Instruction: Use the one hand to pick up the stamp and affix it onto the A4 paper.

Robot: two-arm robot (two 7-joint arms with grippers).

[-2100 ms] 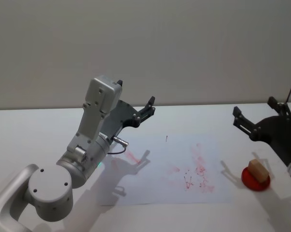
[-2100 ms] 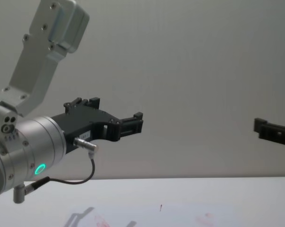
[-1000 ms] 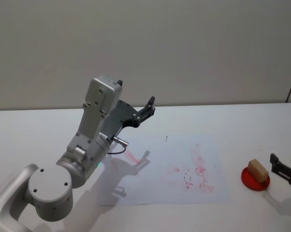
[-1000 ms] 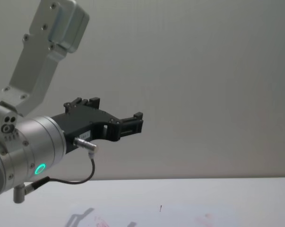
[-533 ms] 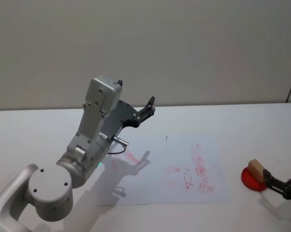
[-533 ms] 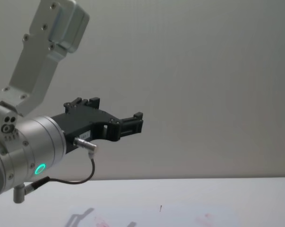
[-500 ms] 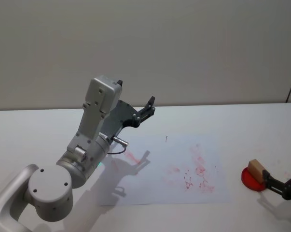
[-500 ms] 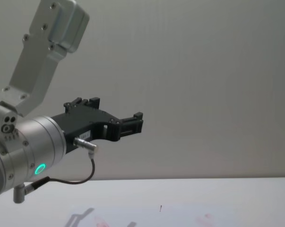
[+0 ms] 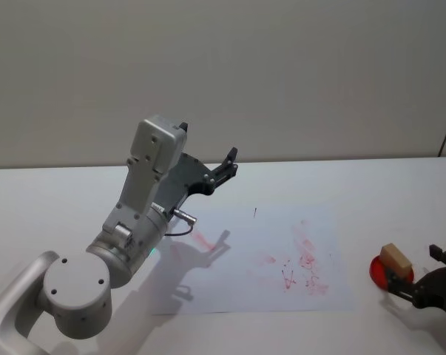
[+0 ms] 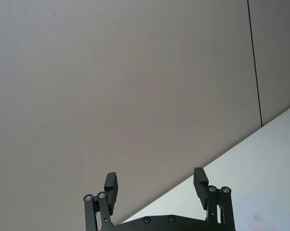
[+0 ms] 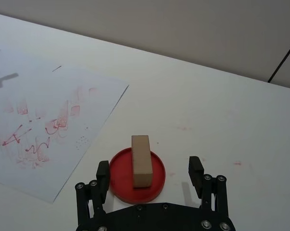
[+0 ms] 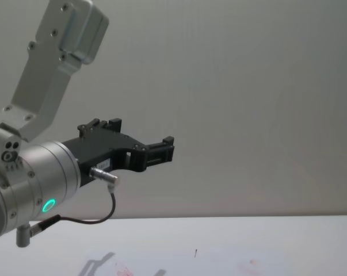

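Lying just ahead of right gripper's (image 11: 149,164) spread fingers (image 11: 195,169): the stamp (image 11: 141,160).

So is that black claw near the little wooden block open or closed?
Open: the black right gripper has fingers wide apart, not touching the light-brown wooden stamp.

Light-brown stamp (image 11: 141,160); red dish (image 11: 158,177); white A4 paper (image 11: 48,96) smudged with red ink; plain white desk (image 11: 217,120); all-black right end effector (image 11: 149,167).

no legible text, no readable labels
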